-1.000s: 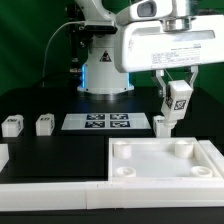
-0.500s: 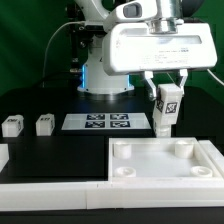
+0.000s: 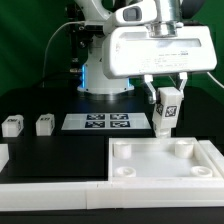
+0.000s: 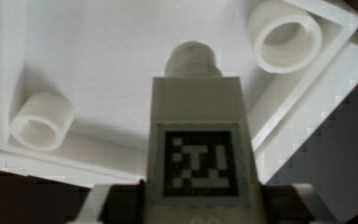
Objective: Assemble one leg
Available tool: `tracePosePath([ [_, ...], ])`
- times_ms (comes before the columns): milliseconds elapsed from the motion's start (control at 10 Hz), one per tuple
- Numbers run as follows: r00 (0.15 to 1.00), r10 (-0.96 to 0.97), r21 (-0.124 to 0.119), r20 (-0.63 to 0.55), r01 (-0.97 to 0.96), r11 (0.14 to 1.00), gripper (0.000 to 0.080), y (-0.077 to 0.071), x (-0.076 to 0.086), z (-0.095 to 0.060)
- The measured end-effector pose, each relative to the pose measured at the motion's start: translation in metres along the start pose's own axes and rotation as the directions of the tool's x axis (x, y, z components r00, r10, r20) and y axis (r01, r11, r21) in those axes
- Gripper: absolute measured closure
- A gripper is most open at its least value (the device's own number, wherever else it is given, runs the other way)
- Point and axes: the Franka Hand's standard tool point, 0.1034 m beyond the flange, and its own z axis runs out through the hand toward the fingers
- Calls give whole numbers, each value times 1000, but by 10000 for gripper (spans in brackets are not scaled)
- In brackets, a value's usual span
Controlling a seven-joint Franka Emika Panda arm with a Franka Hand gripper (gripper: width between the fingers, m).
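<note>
My gripper [image 3: 165,92] is shut on a leg [image 3: 166,108], a small white post with a black-and-white tag, and holds it upright in the air above the far edge of the white tabletop [image 3: 165,172]. In the wrist view the leg [image 4: 197,120] stands between my fingers, its round peg end toward the tabletop [image 4: 114,90], between two round corner sockets [image 4: 286,42]. Two more legs [image 3: 44,124] lie on the black table at the exterior view's left.
The marker board [image 3: 98,122] lies flat behind the tabletop, in front of the robot base [image 3: 105,75]. A white rail [image 3: 50,195] runs along the table's front edge. Another white part [image 3: 3,156] sits at the exterior view's left edge.
The gripper with the leg has shifted toward the exterior view's left since the oldest frame, and it has barely moved in the last half second.
</note>
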Motion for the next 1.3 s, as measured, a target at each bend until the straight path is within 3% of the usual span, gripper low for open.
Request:
tracePosePath([
  [500, 1000, 13, 20, -5, -13, 1000, 506, 10, 57, 17],
  [700, 997, 71, 41, -9, -71, 997, 506, -9, 85, 19],
  [1200, 998, 58, 41, -10, -57, 998, 506, -10, 85, 21],
  [1300, 997, 53, 29, -60, -51, 998, 506, -7, 87, 21],
])
